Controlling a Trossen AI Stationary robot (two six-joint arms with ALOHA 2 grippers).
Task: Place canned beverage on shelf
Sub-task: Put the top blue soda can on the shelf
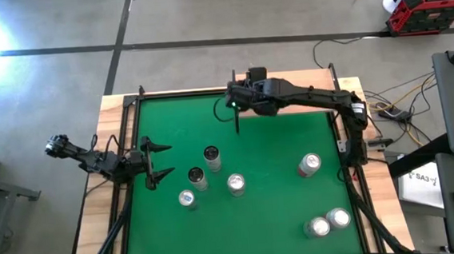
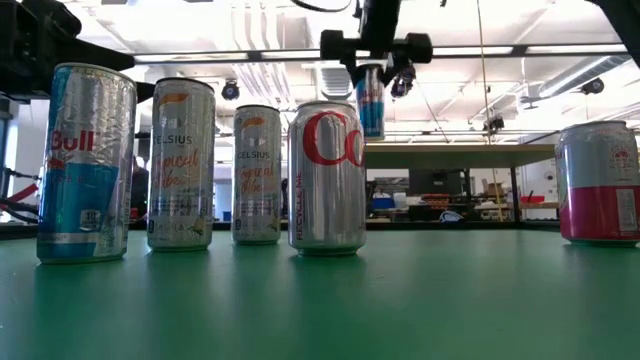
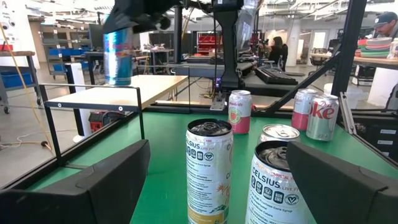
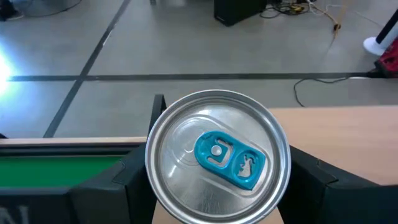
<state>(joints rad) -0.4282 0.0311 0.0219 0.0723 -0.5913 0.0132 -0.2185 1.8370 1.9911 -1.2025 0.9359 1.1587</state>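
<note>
the right pincer (image 4: 211,180) is gripping a slim blue-and-silver can (image 3: 117,55) by its sides, fingers narrowed onto the body, and is holding it upright at the far edge of the surface (image 1: 281,219), over the pale-wood shelf (image 3: 124,92) that is standing there on thin black posts. from the left wrist view the can's base is looking level with, or just touching, the board near the shelf's outer end, though from this angle it is hard to say whether it is fully seated. doing this step well is probably meaning lowering straight down with the can kept vertical, until the whole base is resting flat on the wood and well inside the board's edge, and only then spreading the fingers. the opening should be slow and even, so neither finger is nudging the tall, light can sideways, and the lift afterwards should be going straight up before any swing away. the left pincer (image 3: 211,186) is waiting wide open and empty near the left edge of the surface, facing two celsius cans (image 3: 209,171) that are standing among other cans mid-surface.
</note>
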